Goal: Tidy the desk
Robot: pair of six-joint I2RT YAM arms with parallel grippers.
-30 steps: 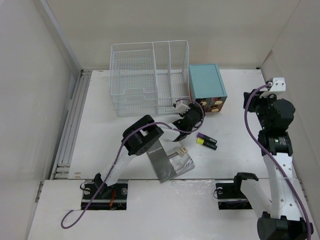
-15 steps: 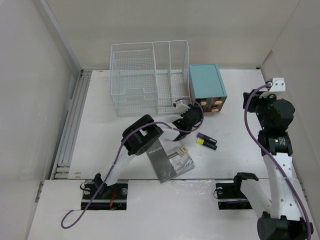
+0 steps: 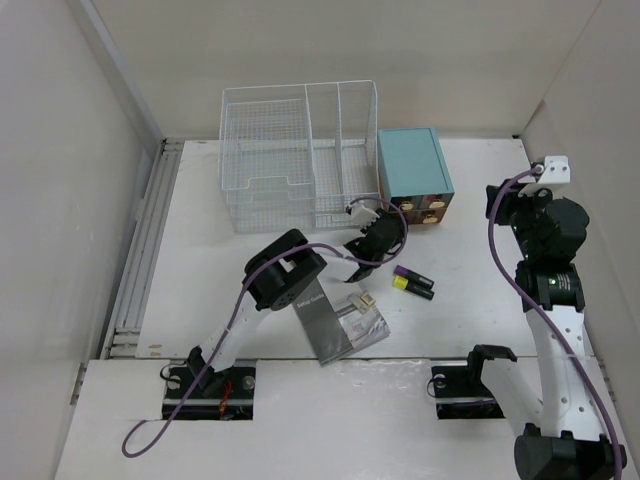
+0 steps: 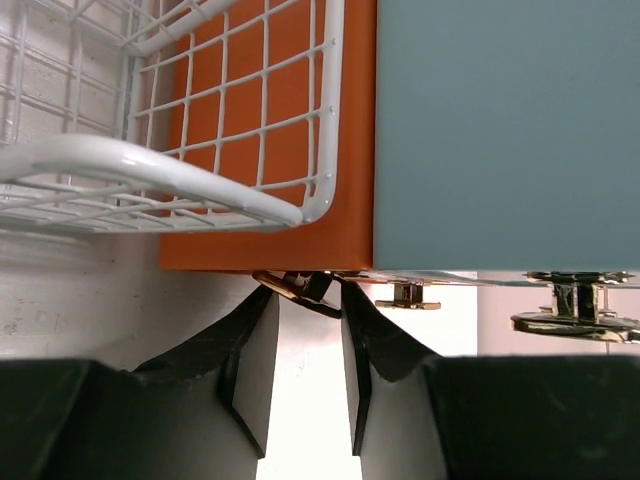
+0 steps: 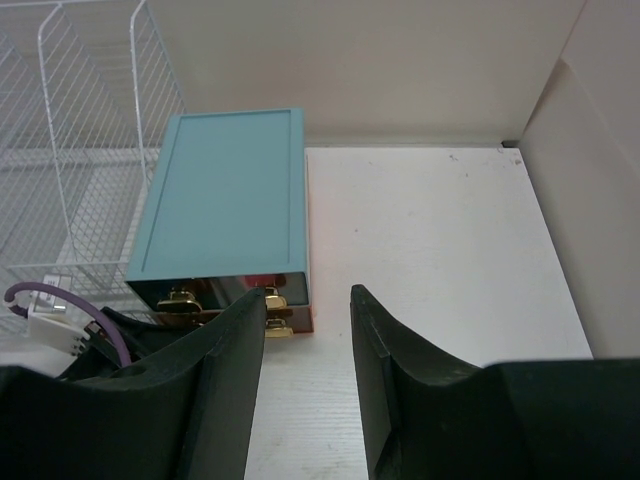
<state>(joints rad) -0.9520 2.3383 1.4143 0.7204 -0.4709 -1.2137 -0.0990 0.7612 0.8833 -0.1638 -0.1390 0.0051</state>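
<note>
The desk is a wide white tabletop. A teal box with orange drawers and brass handles stands at its back, right of a white wire rack. My left gripper is at the box's front. In the left wrist view my left gripper has its fingertips closed on a brass drawer handle, below the box's orange side. My right gripper hangs raised at the right. In the right wrist view my right gripper is open and empty, above the desk beside the teal box.
Two markers lie in front of the box. A grey booklet and a small brass-coloured item lie near the left arm. White walls enclose the desk on the left, back and right.
My left gripper has shifted very slightly at the box's front. The right arm has not moved.
</note>
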